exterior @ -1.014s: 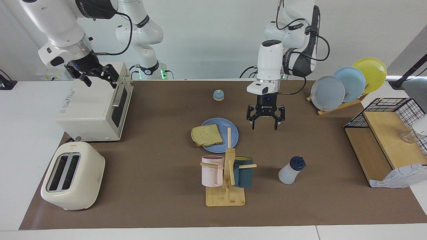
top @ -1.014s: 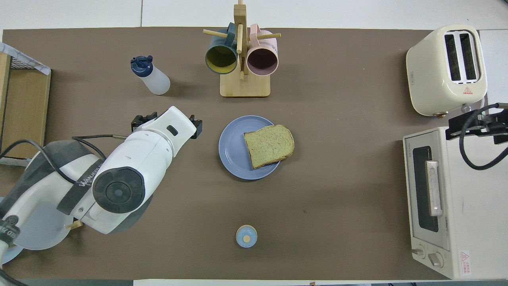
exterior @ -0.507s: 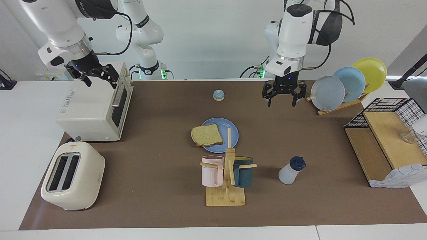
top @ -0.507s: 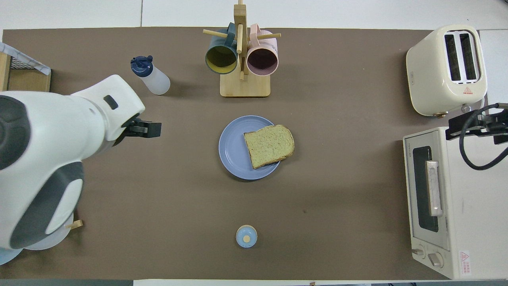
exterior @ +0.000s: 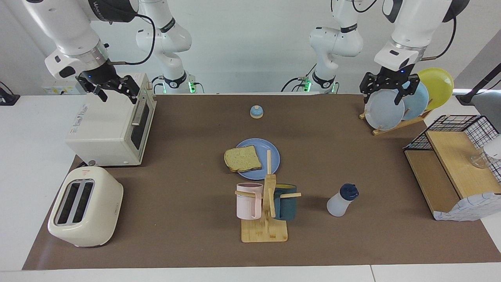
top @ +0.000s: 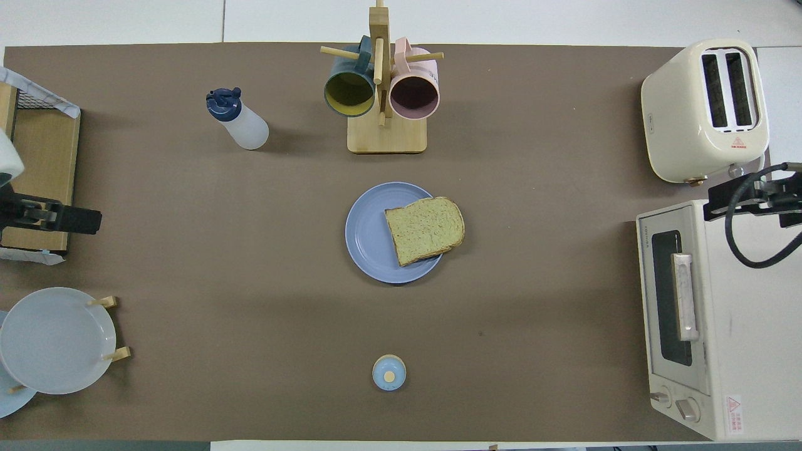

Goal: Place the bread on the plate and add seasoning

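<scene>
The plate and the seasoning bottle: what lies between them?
Only bare brown mat lies between the plate and the seasoning bottle; the overhead view shows it.

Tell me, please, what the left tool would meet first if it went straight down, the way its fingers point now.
Probably the brown mat near the wooden box: the left tool, fingers open and pointing down, hangs high above it. Depth is unclear, so it might miss the plate's rim.
</scene>
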You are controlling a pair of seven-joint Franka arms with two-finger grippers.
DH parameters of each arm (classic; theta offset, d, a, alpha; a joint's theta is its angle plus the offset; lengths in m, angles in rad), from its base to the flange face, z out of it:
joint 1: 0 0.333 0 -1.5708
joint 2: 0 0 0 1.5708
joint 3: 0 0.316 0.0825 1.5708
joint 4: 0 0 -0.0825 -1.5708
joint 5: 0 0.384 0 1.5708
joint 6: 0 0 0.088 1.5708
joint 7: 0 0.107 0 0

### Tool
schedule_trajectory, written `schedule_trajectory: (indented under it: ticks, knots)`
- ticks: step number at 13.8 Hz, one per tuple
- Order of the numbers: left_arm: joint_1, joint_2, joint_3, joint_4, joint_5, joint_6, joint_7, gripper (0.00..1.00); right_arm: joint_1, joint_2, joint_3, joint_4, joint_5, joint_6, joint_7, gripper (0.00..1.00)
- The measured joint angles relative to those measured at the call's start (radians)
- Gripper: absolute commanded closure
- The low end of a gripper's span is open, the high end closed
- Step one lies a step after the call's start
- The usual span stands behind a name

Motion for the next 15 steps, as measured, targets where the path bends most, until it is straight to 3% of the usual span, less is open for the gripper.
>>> schedule_trajectory:
  ticks: [3, 8, 12, 15]
  knots:
    - [0.072, -0.007, 0.0, 0.0, -0.004, -0.011, 0.088, 0.0, 0.0, 0.0, 0.0, 0.0, 0.0, 0.0, 0.0, 0.0]
    - [0.08, -0.023, -0.022, 0.0, -0.004, -0.019, 0.092, 0.0, 0.0, 0.0, 0.0, 0.0, 0.0, 0.0, 0.0, 0.0]
    - [0.281, -0.023, -0.204, 0.002, -0.04, -0.044, 0.03, 0.0, 0.0, 0.0, 0.0, 0.0, 0.0, 0.0, 0.0, 0.0]
    - [0.36, 0.031, -0.236, 0.093, -0.123, -0.118, 0.018, 0.0, 0.0, 0.0, 0.0, 0.0, 0.0, 0.0, 0.0, 0.0]
